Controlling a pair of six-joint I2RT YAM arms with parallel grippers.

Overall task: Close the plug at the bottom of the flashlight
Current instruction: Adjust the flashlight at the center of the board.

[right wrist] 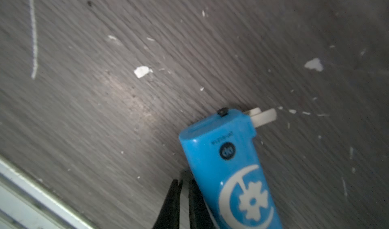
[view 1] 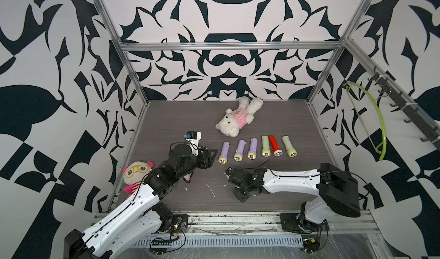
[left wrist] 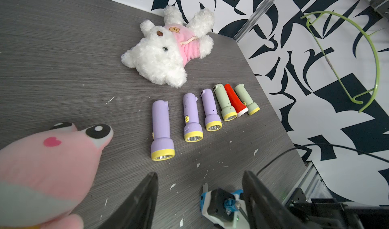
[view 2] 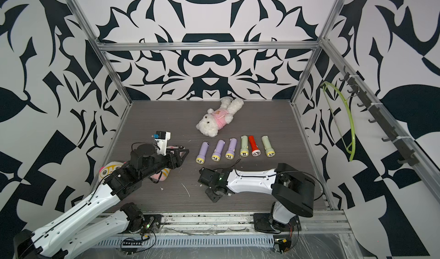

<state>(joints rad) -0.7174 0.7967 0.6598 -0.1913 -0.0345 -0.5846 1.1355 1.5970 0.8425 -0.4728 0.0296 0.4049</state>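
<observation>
The grey wood-grain table (view 1: 166,117) is being shown from above in both top views, enclosed by patterned walls. The left arm (view 1: 133,205) and the right arm (view 1: 292,179) are being extended over its near half from the front rail, their wrists pointing towards each other. A white teddy bear (view 1: 238,118) in a pink top is being seen lying near the back edge. A doll (view 1: 137,174) with yellow glasses is being partly covered by the left arm at the table's left edge, and a pink plush (left wrist: 52,154) is being displayed close to the left wrist camera. A green hanger (view 1: 378,117) is being carried on the right-hand wall's hook rail. A row of six flashlights (view 1: 252,148), three purple, then a red one between two green, is being presented across the middle, lenses towards the front. The blue flashlight (right wrist: 231,175) is being imaged by the right wrist camera, at the right gripper and in front of that row; in the top views it is being almost wholly hidden. The left gripper (left wrist: 200,174) is being shown with its jaws spread and nothing between them. The right gripper (right wrist: 183,182) is being shown with its jaws nearly together and empty, one finger just beside the flashlight's body; contact cannot be told. The plug (right wrist: 263,116) is being seen with its two pale prongs sticking out of the flashlight's bottom end, not yet folded in.
</observation>
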